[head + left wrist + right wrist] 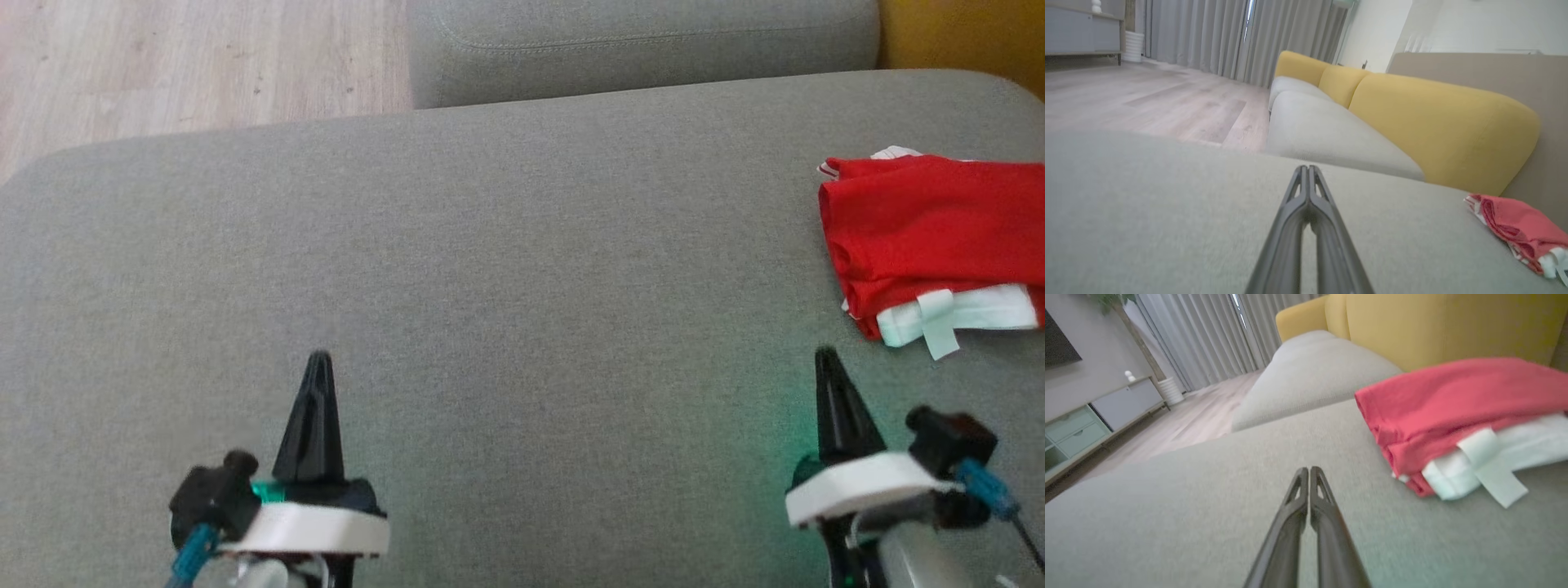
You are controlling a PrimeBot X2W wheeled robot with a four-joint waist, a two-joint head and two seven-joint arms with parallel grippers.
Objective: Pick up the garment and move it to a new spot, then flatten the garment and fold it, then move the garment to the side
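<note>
The garment (931, 237) is red with white trim and lies folded in a compact stack at the far right of the grey sofa seat (522, 261). It appears again as the red garment (1453, 412) close ahead and to the right in the right wrist view, and as the garment (1515, 228) at the lower right in the left wrist view. My left gripper (318, 363) hovers low over the seat at the lower left, shut and empty. My right gripper (826, 359) is shut and empty too, just left of and below the garment's white hem, not touching it.
A second grey seat cushion (645, 41) adjoins the far edge. Yellow backrests (1433, 118) run along the right side. Wooden floor (196, 57) lies beyond the seat's far left edge. Curtains (1229, 36) and a low cabinet (1102, 412) stand in the room beyond.
</note>
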